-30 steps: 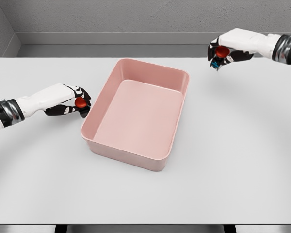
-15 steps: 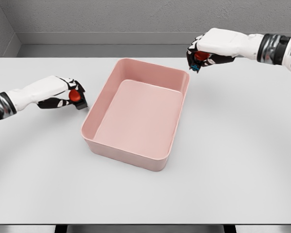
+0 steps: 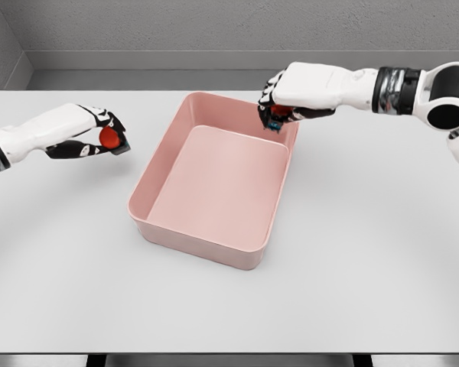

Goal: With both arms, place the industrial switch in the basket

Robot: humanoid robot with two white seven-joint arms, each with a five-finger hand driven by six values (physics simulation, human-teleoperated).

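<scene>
Hands both busy: right hand [image 3: 279,103] grips a red switch [image 3: 280,115] over the pink basket's [image 3: 206,233] far rim, left hand [image 3: 92,136] clutches another red switch [image 3: 109,138] off to the side.

One head view looks down and forward over the table [image 3: 367,267] toward the back wall [image 3: 214,27]; basket [image 3: 206,233] mid-frame.

Pink basket [image 3: 162,157] interior open from above, bare table [image 3: 367,252] all around
</scene>
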